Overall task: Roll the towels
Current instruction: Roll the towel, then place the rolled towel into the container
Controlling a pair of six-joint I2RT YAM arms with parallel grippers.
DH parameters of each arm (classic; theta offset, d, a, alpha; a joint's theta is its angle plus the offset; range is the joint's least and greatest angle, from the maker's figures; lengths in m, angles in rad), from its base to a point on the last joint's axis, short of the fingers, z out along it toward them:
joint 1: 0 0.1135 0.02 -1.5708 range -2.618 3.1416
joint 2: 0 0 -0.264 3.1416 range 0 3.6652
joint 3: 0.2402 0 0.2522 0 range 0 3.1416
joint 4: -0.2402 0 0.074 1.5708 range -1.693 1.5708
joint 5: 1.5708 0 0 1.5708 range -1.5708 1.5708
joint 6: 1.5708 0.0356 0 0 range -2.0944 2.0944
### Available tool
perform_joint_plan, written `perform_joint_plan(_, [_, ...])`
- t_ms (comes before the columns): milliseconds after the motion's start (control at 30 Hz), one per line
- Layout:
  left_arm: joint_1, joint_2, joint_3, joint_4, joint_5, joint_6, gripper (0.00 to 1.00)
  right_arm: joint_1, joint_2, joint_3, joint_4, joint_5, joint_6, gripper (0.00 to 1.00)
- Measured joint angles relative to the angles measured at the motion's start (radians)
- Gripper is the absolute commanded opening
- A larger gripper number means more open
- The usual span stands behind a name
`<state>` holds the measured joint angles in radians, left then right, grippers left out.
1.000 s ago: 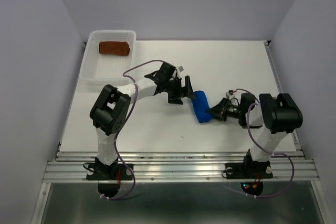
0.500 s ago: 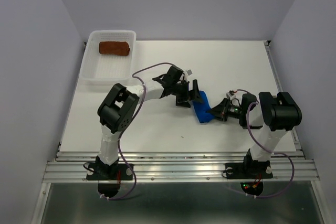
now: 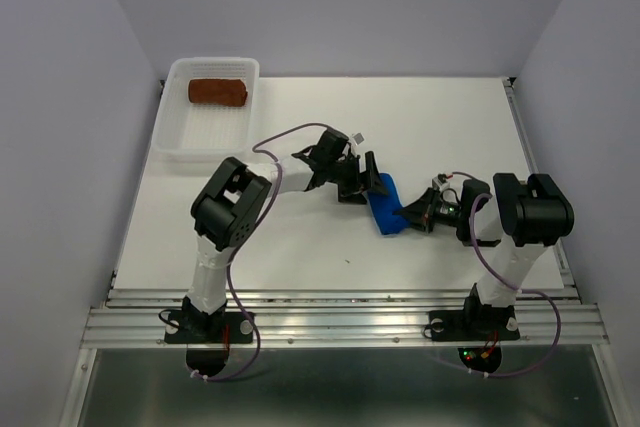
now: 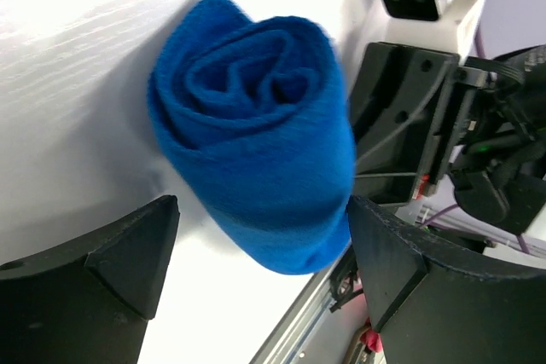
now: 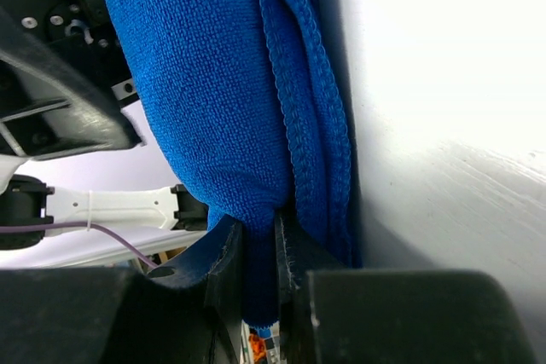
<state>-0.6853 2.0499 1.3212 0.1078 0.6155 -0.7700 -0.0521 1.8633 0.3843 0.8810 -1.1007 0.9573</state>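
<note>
The blue towel [image 3: 385,204] lies rolled up on the white table [image 3: 300,242], a little right of the middle, between the two arms. From the left wrist view the roll is seen end-on, its layers coiled in a loose spiral. The left tool [image 3: 362,183] reaches in from the far-left side with its jaws wide apart. One black finger [image 4: 128,253] stands to each side of the roll's end, and the cloth sits in the gap between them. Neither finger visibly presses on the cloth, though the one on the right of that view is just beside it. The right tool [image 3: 408,213] comes in low from the right and is clamped on the near-right end of the blue towel. In the right wrist view a stitched hem and a fold of the cloth run down between its two fingers [image 5: 217,257], which are drawn close together on it. The rust-brown towel [image 3: 217,92] lies as a compact roll in the far end of the white basket [image 3: 165,127], which stands at the far-left corner of the table, well apart from both arms.
</note>
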Motion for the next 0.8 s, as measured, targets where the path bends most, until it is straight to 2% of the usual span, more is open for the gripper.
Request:
perform_joint_plan(200, [0.0,0.03,-0.019,0.038,-0.002,-0.023,0.89,-0.009,0.025,0.001,0.011,-0.01,0.008,0.1])
perform_joint_plan(433, [-0.003,0.048,-0.02,0.087,-0.005,-0.043,0.8,-0.019,0.051,0.009,0.019,-0.024,0.015,0.1])
perform_joint_plan(567, [-0.01,0.062,-0.02,0.104,-0.019,-0.053,0.63,-0.021,0.058,0.014,0.019,-0.029,0.019,0.1])
perform_joint_plan(700, [-0.022,0.077,-0.013,0.11,-0.036,-0.055,0.55,-0.021,0.063,0.015,0.019,-0.031,0.021,0.1])
perform_joint_plan(767, [-0.024,0.089,-0.002,0.111,-0.035,-0.054,0.45,-0.021,0.063,0.015,0.019,-0.03,0.023,0.1])
perform_joint_plan(800, [-0.026,0.097,0.007,0.113,-0.033,-0.056,0.33,-0.021,0.063,0.016,0.019,-0.03,0.023,0.11])
